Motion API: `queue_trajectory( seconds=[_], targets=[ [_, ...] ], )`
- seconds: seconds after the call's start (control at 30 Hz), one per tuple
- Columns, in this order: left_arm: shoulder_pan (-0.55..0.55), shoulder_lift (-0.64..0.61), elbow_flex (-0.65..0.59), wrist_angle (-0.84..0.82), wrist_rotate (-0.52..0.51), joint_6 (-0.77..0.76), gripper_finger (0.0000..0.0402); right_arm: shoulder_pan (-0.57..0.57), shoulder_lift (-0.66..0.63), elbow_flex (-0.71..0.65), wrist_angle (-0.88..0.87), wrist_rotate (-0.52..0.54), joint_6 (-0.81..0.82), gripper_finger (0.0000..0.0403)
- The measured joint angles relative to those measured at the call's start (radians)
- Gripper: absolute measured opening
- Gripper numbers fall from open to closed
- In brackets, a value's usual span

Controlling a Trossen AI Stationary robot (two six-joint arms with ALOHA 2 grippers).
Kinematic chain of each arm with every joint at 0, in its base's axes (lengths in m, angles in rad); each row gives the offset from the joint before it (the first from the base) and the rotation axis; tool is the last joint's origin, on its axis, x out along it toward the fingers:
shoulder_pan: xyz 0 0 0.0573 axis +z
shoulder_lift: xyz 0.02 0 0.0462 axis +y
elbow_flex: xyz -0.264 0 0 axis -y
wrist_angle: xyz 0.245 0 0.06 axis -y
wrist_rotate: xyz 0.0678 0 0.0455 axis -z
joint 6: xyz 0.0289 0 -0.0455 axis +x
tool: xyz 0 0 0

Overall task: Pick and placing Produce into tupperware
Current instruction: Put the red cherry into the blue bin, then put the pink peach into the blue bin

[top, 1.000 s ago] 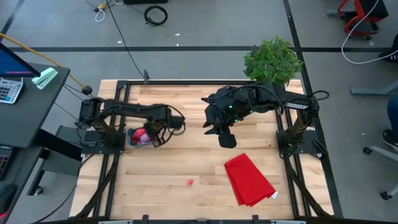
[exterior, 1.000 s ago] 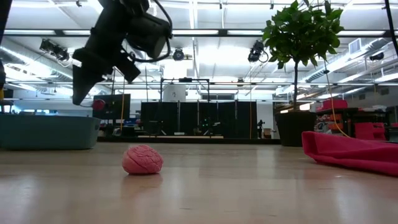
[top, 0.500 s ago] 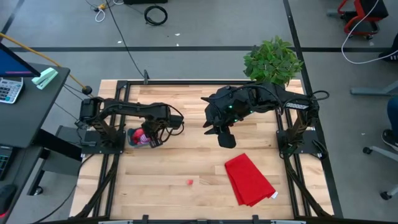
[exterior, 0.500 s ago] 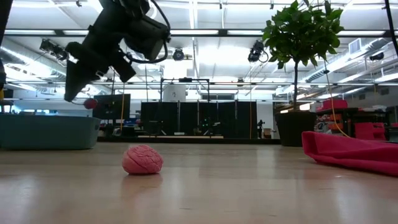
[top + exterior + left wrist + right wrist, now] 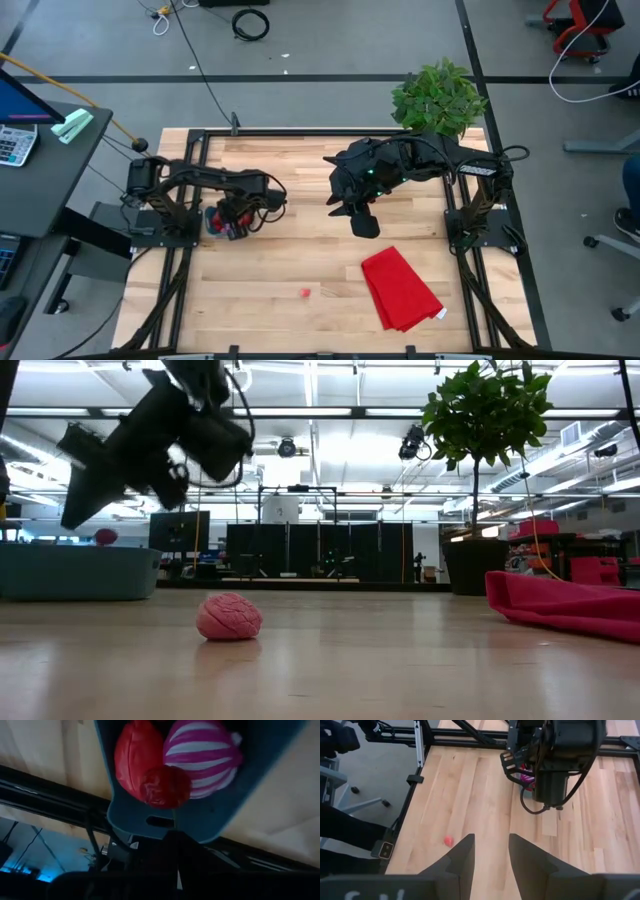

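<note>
Left gripper (image 5: 232, 215) is closed, holding a small red piece by its stem, over the shallow teal plastic tupperware (image 5: 210, 822). Your small pink wrinkled produce piece (image 5: 229, 617) looks light, soft — pinch its middle; right gripper (image 5: 490, 851) waits half-open.

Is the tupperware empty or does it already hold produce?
Not empty. The left wrist view shows the tupperware holding a red oval piece and a purple-and-white striped piece, with a smaller red piece hanging from the gripper above.

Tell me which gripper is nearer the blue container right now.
Left. The left gripper hangs right over the blue container; the right gripper waits well off near the table's middle.
</note>
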Motion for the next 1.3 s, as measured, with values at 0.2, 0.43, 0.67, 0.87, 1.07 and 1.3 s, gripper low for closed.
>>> queue_trajectory(
  seconds=[0.2, 0.43, 0.67, 0.87, 1.07, 1.3],
  targets=[
    [0.0, 0.001, -0.039, 0.069, 0.0, -0.013, 0.0007, -0.003, 0.0, 0.0, 0.0, 0.0, -0.018, 0.0128],
    [0.013, 0.001, -0.039, 0.173, -0.062, -0.008, 0.0019, -0.005, 0.0, 0.0, 0.0, 0.0, -0.018, 0.0128],
    [0.037, 0.001, -0.039, 0.166, -0.067, -0.008, 0.0052, -0.005, 0.0, 0.0, 0.0, 0.0, -0.012, 0.0128],
    [0.039, 0.001, -0.038, 0.105, -0.068, -0.006, 0.0105, -0.005, 0.0, 0.0, 0.0, 0.0, -0.001, 0.0128],
    [0.039, 0.001, 0.033, -0.052, -0.067, -0.006, 0.0127, -0.005, -0.002, -0.045, -0.004, -0.009, 0.113, 0.0128],
    [0.037, 0.001, 0.237, -0.049, -0.068, 0.016, 0.0109, 0.003, 0.002, -0.3, 0.045, -0.174, 0.197, 0.0137]
  ],
)
